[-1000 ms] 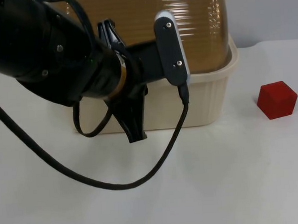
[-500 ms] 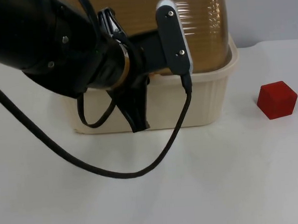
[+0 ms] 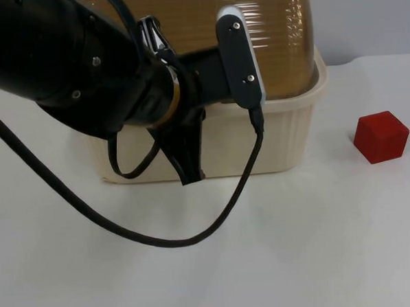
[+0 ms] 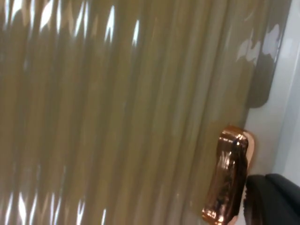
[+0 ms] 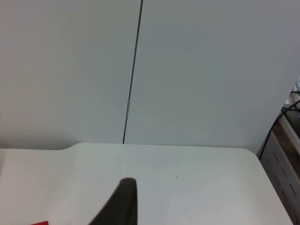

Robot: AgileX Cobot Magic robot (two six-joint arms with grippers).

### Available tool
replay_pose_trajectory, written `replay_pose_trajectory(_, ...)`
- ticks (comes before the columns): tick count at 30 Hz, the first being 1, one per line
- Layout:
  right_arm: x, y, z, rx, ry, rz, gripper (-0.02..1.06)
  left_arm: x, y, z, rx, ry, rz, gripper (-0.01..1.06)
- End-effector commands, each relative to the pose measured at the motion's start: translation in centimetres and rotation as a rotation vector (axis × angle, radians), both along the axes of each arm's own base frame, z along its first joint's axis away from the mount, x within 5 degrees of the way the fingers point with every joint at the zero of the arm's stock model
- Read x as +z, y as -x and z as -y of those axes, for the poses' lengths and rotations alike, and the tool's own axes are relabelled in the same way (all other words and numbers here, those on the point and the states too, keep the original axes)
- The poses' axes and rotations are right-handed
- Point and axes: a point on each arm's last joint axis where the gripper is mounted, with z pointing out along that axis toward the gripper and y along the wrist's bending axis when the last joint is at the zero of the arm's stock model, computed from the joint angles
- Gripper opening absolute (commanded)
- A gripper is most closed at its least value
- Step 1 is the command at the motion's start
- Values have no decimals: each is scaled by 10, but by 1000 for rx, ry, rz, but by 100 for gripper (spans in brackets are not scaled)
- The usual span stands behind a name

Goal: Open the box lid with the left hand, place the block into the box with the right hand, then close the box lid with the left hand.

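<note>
A cream box (image 3: 286,132) stands at the back of the table with its domed, ribbed brown lid (image 3: 275,40) down on it. My left gripper (image 3: 188,161) hangs in front of the box's front wall, and the bulky left arm hides much of the box. In the left wrist view the ribbed lid (image 4: 117,112) is very close, and a copper handle (image 4: 229,178) on it sits right beside my left gripper (image 4: 272,199). The red block (image 3: 381,137) lies on the table to the right of the box. My right gripper (image 5: 119,204) waits over the far right of the table, near a sliver of the red block (image 5: 40,222).
The white table (image 3: 320,244) stretches open in front of the box and around the block. The grey partition wall (image 5: 187,70) rises behind the table's rear edge.
My left arm has shifted slightly right and toward the box, and its gripper has risen a little along the front wall. The block and lid stay put.
</note>
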Motion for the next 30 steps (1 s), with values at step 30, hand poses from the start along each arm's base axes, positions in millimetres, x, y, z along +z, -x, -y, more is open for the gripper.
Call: replay_pose_trajectory(30,2,1,0,3,6,8,105,52,-24,7,82,43,197,0)
